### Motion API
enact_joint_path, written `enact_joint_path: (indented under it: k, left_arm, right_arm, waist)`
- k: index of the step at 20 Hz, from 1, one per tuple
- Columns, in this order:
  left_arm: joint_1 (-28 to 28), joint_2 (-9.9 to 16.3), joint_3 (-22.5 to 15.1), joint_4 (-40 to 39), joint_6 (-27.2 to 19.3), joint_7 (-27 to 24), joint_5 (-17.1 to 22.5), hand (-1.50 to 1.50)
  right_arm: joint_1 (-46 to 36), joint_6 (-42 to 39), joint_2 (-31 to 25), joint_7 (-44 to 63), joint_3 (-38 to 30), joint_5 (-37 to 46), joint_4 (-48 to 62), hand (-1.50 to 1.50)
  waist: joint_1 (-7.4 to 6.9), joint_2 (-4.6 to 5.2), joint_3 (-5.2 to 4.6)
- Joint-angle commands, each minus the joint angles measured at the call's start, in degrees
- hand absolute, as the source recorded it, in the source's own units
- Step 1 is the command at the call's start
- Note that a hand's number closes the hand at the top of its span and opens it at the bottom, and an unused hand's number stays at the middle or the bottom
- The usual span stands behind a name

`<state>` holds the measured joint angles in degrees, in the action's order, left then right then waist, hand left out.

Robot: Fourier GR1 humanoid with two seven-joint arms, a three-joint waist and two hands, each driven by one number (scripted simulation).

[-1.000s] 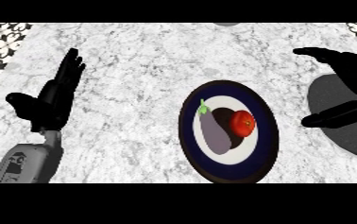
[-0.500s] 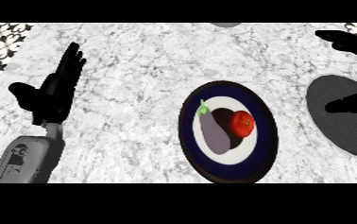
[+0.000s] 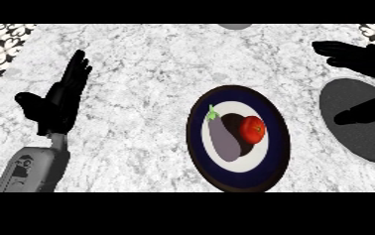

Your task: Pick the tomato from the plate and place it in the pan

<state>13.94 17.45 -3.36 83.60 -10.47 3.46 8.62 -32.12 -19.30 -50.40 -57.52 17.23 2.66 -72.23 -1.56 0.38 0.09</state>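
1. Left hand (image 3: pixel 55 102), at 9 o'clock, rests with fingers straight.
2. Tomato (image 3: pixel 253 129) sits on plate (image 3: pixel 201 152), beside eggplant (image 3: pixel 225 139).
3. Right hand (image 3: pixel 351 58), at 2 o'clock above pan (image 3: pixel 344 125), fingers spread, holding nothing.
4. Risk: reach nudges eggplant, tomato rolls.

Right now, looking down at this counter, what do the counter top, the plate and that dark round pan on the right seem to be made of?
The counter top looks like polished marble or similar stone: white with grey mottled veining. The plate looks like glazed ceramic, with a dark navy rim around a white centre. The pan looks like dark grey matte metal, flat and without shine, though its look leaves the material open.
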Motion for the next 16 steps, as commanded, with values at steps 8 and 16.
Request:
enact_joint_path:
  k: [8, 16]
  left_arm:
    - [-0.71, 0.13, 2.08, -2.48, 0.84, -2.55, -0.97, 0.00]
    - [1.11, -1.62, 2.70, -4.37, 1.32, -2.78, -2.16, 0.00]
  right_arm:
    - [5.41, -2.10, -0.24, -8.61, 6.63, 5.04, -5.19, -1.50]
    - [2.45, -1.35, 3.56, -3.87, 5.51, 8.09, 0.16, -1.50]
  waist:
    - [1.45, -0.29, -0.08]
    - [1.32, -0.26, -0.09]
